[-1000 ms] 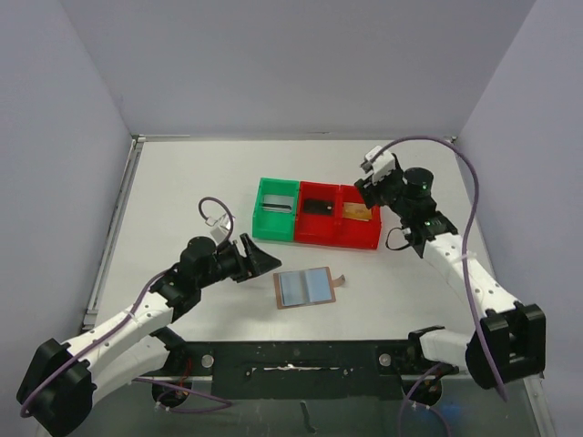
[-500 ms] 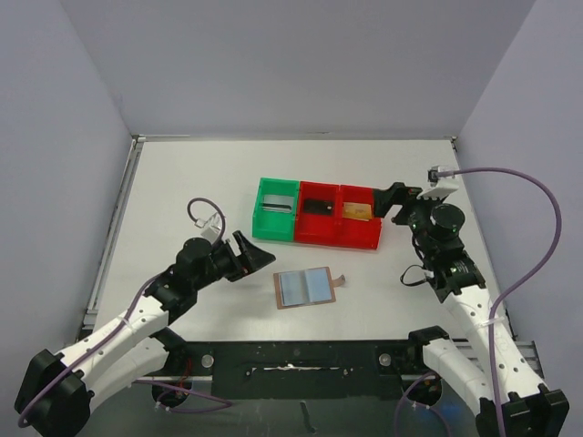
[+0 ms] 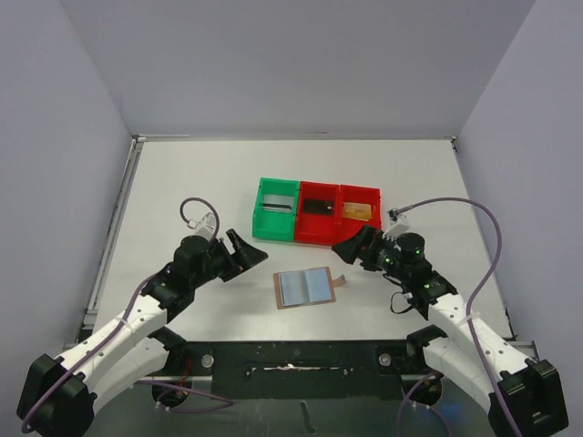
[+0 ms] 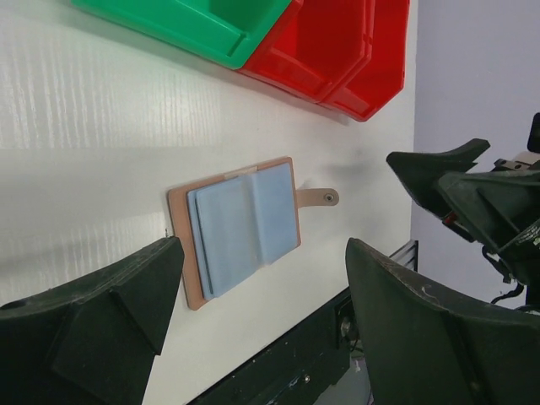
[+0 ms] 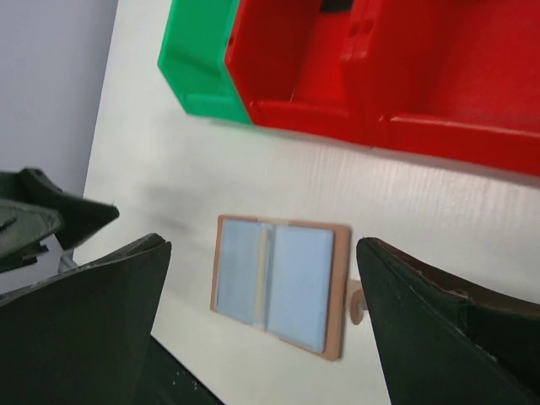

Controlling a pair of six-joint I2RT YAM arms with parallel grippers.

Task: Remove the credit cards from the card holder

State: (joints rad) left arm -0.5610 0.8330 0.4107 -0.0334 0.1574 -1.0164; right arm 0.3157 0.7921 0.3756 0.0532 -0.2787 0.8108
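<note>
**Card holder.** The card holder is lying open and flat on the white table, with its pale blue-grey pockets facing up. It is sitting nearer the arm bases than the row of bins, between the two grippers and apart from both. Its small brown tab is sticking out on the right arm's side. Whether any card is sitting in the pockets cannot be told from these views.

**Left gripper.** The left gripper is hovering to the left of the card holder with its jaws spread wide. It is holding nothing. In its wrist view the two dark fingers are framing the open holder without touching it.

**Right gripper.** The right gripper is hanging just right of the tab, near the front of the red bins. Its jaws are standing wide apart and are gripping nothing.

**Bins.** A green bin and two red bins, the middle one and the right one, are standing side by side in a row. Each is holding one flat card-like item: a pale one in the green, a dark one in the middle and an orange-brown one at the right.
</note>
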